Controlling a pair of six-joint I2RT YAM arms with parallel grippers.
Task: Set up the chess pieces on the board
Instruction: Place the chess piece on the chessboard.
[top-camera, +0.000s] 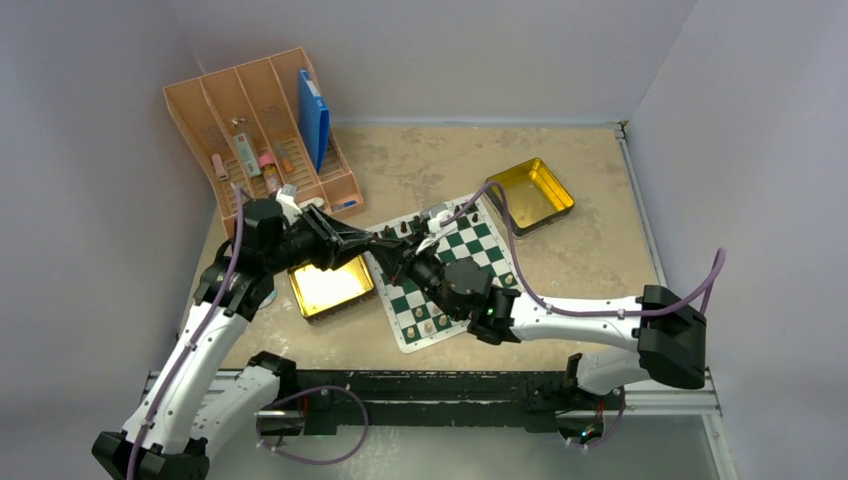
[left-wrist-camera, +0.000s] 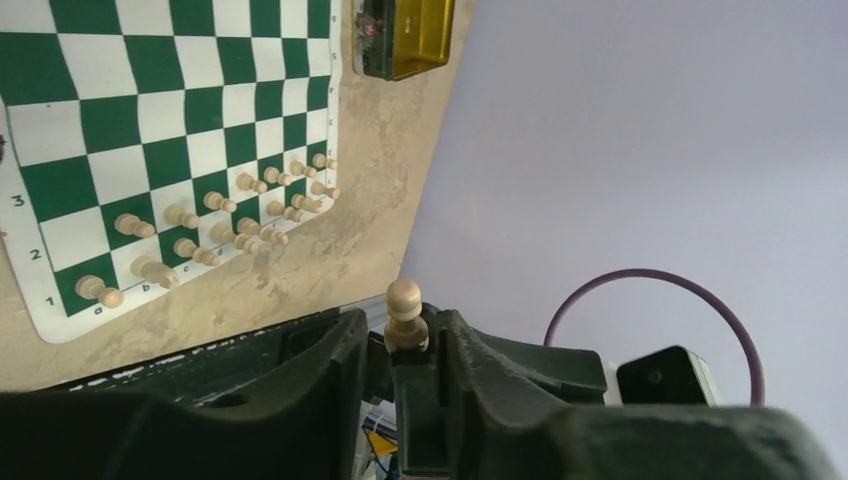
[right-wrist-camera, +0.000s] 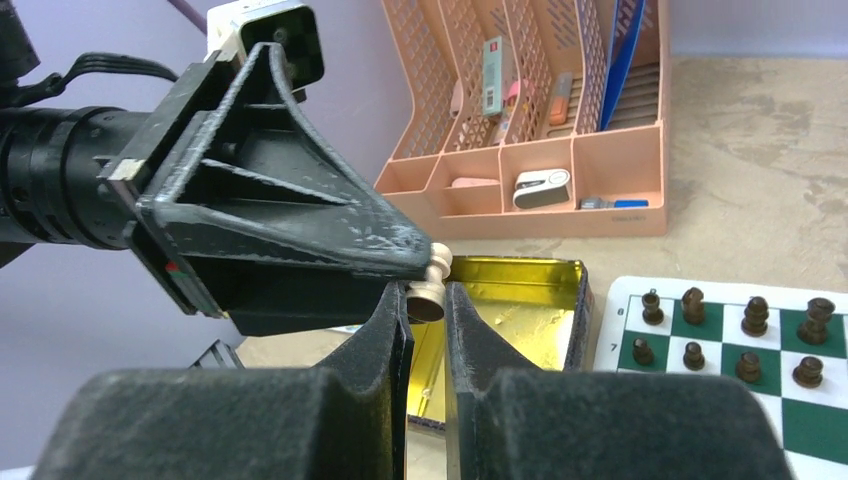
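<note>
**Operator:** What do the fingers hold?

**Inspector:** Your right gripper (right-wrist-camera: 426, 298) is pressed in on the base of one tan pawn (right-wrist-camera: 436, 262), its fingers nearly together and the pawn raised in the air. Your left gripper (left-wrist-camera: 404, 322) meets it tip to tip from the opposite side, jaws slightly parted about the pawn's head. Its wrist view shows a thin gap on either side of the head, though shadow there means you should not rule out contact.

**Operator:** And around them?

**Inspector:** Below the fingertips, toward the left gripper's side, lies a shallow gold tin (right-wrist-camera: 520, 300), open side up. Just past it, on the right gripper's side, is the board (right-wrist-camera: 820, 425). Dark chessmen (right-wrist-camera: 754, 316) stand in two rows along the board edge nearest the fingertips. The other tan pieces (left-wrist-camera: 185, 216) stand in two rows on ranks one and two, at the edge away from the fingertips. Beyond the tin, farther out from the right gripper's tips, you have an orange mesh organiser (right-wrist-camera: 560, 222) with small items in its compartments. A second gold tin (left-wrist-camera: 400, 68) sits off a far corner of the board.
</note>
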